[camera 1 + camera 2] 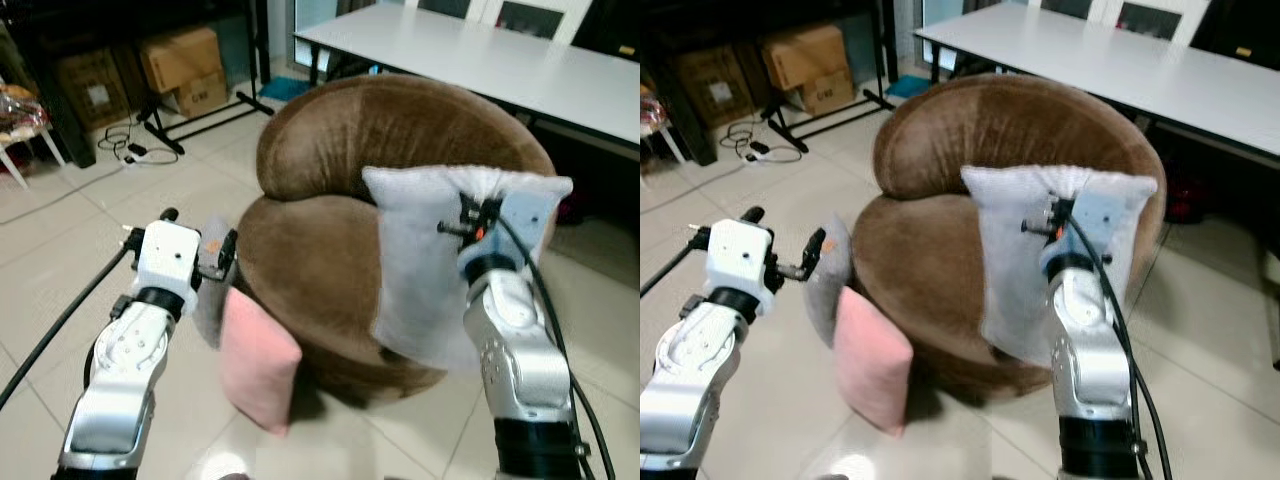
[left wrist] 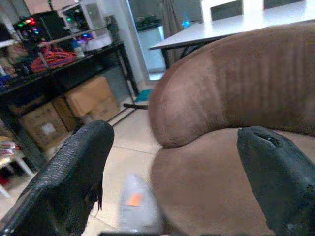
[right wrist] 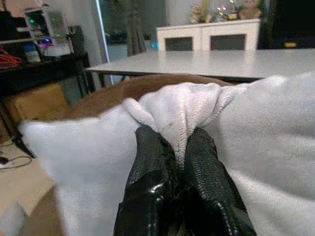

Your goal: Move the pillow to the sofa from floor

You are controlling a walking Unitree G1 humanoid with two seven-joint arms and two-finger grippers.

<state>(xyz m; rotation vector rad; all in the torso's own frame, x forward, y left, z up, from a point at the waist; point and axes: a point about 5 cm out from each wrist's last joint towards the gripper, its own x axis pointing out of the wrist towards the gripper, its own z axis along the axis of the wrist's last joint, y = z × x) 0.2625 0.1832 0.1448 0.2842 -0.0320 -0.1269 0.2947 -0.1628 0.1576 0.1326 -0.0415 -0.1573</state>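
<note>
A white pillow [image 1: 425, 280] hangs over the seat of the round brown sofa [image 1: 330, 250], pinched at its top edge by my right gripper [image 3: 178, 143], which is shut on a fold of the fabric. My left gripper [image 1: 785, 245] is open and held in the air at the sofa's left side, with nothing between its fingers [image 2: 74, 182]. A pink pillow [image 1: 258, 360] and a grey pillow [image 1: 828, 280] lean against the sofa's left base on the floor.
A long white table [image 1: 480, 55] stands behind the sofa. Cardboard boxes [image 1: 185, 70], a black rack and cables [image 1: 125, 150] lie at the back left. Pale floor tiles [image 1: 60, 250] stretch out to the left.
</note>
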